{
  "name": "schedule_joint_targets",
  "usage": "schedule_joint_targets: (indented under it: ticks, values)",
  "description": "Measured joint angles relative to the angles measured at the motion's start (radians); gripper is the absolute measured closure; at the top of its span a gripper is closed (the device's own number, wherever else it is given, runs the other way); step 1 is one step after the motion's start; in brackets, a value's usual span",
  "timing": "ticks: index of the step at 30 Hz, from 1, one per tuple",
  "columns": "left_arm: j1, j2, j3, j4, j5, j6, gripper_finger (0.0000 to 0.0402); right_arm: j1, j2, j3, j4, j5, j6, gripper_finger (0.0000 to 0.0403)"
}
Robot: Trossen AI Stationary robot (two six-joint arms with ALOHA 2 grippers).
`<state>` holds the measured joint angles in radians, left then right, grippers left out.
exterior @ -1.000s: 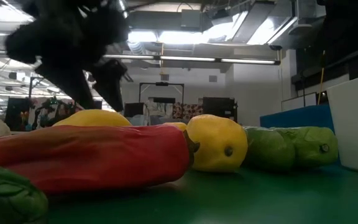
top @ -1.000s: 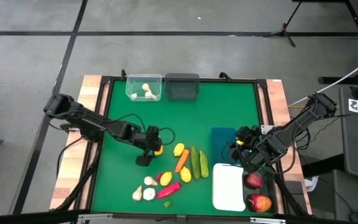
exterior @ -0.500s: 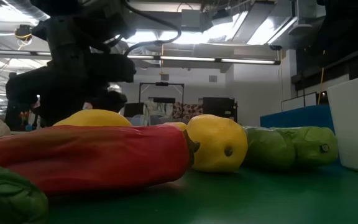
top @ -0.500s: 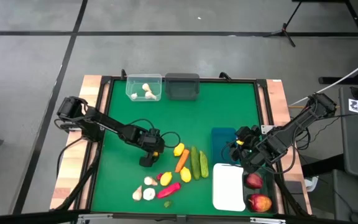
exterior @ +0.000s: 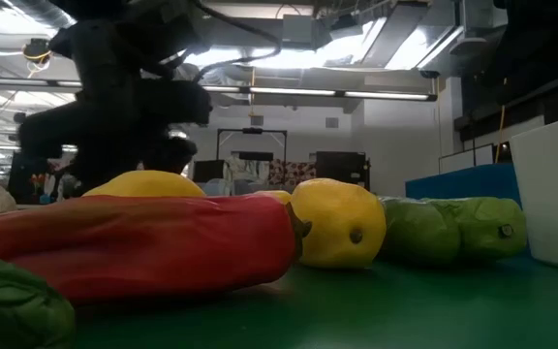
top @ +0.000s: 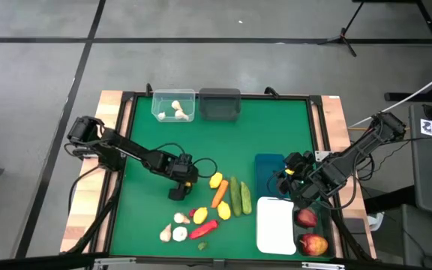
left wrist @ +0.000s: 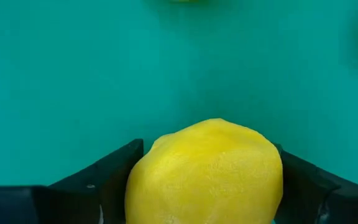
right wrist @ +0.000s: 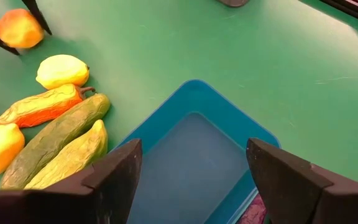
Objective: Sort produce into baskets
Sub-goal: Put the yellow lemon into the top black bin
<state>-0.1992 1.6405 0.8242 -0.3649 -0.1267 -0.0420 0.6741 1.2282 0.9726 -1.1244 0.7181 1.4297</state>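
Note:
My left gripper [top: 189, 178] is shut on a yellow lemon [left wrist: 207, 171] left of the produce heap; the lemon also shows in the right wrist view [right wrist: 18, 28]. The heap holds three more lemons, an orange carrot [top: 220, 193], two green cucumbers [top: 240, 197], a red pepper [top: 203, 229] and white bulbs [top: 174, 233]. My right gripper [top: 289, 180] is open and empty above the blue basket [right wrist: 191, 155]. The clear basket [top: 175, 105], holding white bulbs, and the dark grey basket [top: 220, 103] stand at the far edge. My left gripper pinches the lemon's two opposite sides [left wrist: 140, 180] between its two fingers [left wrist: 107, 177]. The fingers come from above, pointing down. Whether the lemon rests on the table or is lifted clear, I cannot tell.
A white basket [top: 276, 225] stands at the near right, and beside it a dark one with red apples [top: 312, 241]. The middle and far part of the green table [top: 261, 127] is bare. A small green piece [top: 202, 244] lies near the front edge.
My left gripper has gone down over the lemon, which has stayed where it was.

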Motion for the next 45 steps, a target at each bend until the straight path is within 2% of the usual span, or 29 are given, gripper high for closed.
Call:
schedule_joint_targets:
  ticks: [4, 7, 11, 13, 17, 21, 24, 26, 29, 36, 40, 45]
  values:
    - [0.031, -0.003, 0.068, 0.001, -0.137, 0.072, 0.0108, 0.000, 0.000, 0.000, 0.000, 0.002, 0.000, 0.0114]
    - [0.100, -0.003, 0.126, 0.020, -0.254, 0.146, 0.0104, 0.000, 0.000, 0.000, 0.000, 0.012, 0.000, 0.0114]
    - [0.252, -0.004, 0.191, 0.120, -0.277, 0.251, 0.0103, 0.000, 0.000, 0.000, 0.000, 0.033, 0.000, 0.0114]
    - [0.341, -0.004, 0.206, 0.207, -0.263, 0.284, 0.0102, 0.000, 0.000, 0.000, 0.000, 0.042, 0.000, 0.0114]
    - [0.530, -0.004, 0.234, 0.344, -0.158, 0.303, 0.0102, 0.000, 0.000, 0.000, 0.000, 0.039, 0.000, 0.0114]
    - [0.701, 0.027, 0.273, 0.365, -0.087, 0.259, 0.0101, 0.000, 0.000, 0.000, 0.000, 0.032, 0.000, 0.0114]
    - [0.794, 0.069, 0.294, 0.350, 0.018, 0.204, 0.0101, 0.000, 0.000, 0.000, 0.000, 0.032, -0.002, 0.0114]
    - [0.821, 0.097, 0.311, 0.354, 0.060, 0.190, 0.0101, 0.000, 0.000, 0.000, 0.000, 0.032, -0.002, 0.0114]
    - [0.825, 0.139, 0.328, 0.353, 0.071, 0.200, 0.0101, 0.000, 0.000, 0.000, 0.002, 0.032, -0.002, 0.0114]
    - [0.794, 0.196, 0.360, 0.323, 0.073, 0.325, 0.0095, 0.000, 0.000, 0.000, 0.004, 0.031, -0.002, 0.0114]
    - [0.785, 0.193, 0.374, 0.317, 0.007, 0.376, 0.0078, 0.000, 0.000, 0.000, 0.004, 0.031, -0.003, 0.0114]
    - [0.784, 0.193, 0.437, 0.211, -0.030, 0.385, 0.0068, 0.000, 0.000, 0.000, 0.004, 0.031, -0.003, 0.0114]
